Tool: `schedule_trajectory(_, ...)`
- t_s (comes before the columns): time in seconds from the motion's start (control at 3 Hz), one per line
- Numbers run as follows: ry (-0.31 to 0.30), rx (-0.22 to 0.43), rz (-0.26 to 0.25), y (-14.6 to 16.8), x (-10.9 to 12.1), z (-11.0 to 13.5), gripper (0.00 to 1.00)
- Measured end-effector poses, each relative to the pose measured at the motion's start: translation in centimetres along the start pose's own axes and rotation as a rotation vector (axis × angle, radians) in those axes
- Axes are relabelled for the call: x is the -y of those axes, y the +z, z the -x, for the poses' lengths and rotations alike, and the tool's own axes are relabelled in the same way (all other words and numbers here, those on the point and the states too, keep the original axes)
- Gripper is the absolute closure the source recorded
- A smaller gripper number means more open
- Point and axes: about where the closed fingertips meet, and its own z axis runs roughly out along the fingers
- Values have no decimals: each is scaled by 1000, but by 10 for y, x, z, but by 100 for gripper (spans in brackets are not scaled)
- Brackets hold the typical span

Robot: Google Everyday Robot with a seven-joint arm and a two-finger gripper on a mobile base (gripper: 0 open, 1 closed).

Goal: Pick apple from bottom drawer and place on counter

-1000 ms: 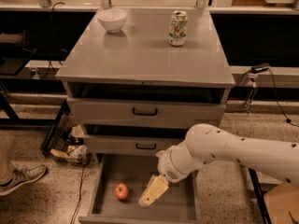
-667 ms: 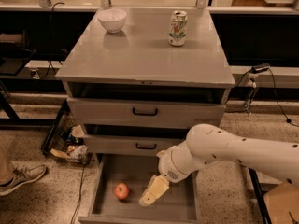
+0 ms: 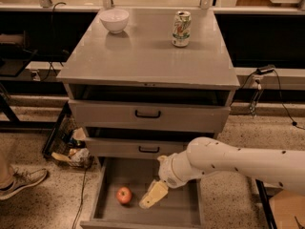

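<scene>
The red apple [image 3: 124, 194] lies on the floor of the open bottom drawer [image 3: 177, 211], in its left half. My gripper [image 3: 152, 196] hangs inside the drawer just to the right of the apple, tip pointing down and left, a short gap from it. The white arm [image 3: 238, 162] reaches in from the right. The grey counter [image 3: 147, 56] is the cabinet top above.
A white bowl [image 3: 114, 19] stands at the counter's back left and a soda can [image 3: 181, 28] at its back right. The two upper drawers [image 3: 147, 114] are slightly open. A person's shoe [image 3: 21, 182] and a basket of clutter [image 3: 69, 149] are on the floor at left.
</scene>
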Motion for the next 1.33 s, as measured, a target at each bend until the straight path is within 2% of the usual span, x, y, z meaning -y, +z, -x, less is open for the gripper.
schedule_trajectory(0.33,-1,21,-1,49,18,-12,0)
schedule_trajectory(0.67,4,40,6,84,27,-25,0)
schedule_trajectory(1.0,26,52,16,128,37,-49,0)
schedule_trajectory(1.33,65,41,48,180,41,-75,0)
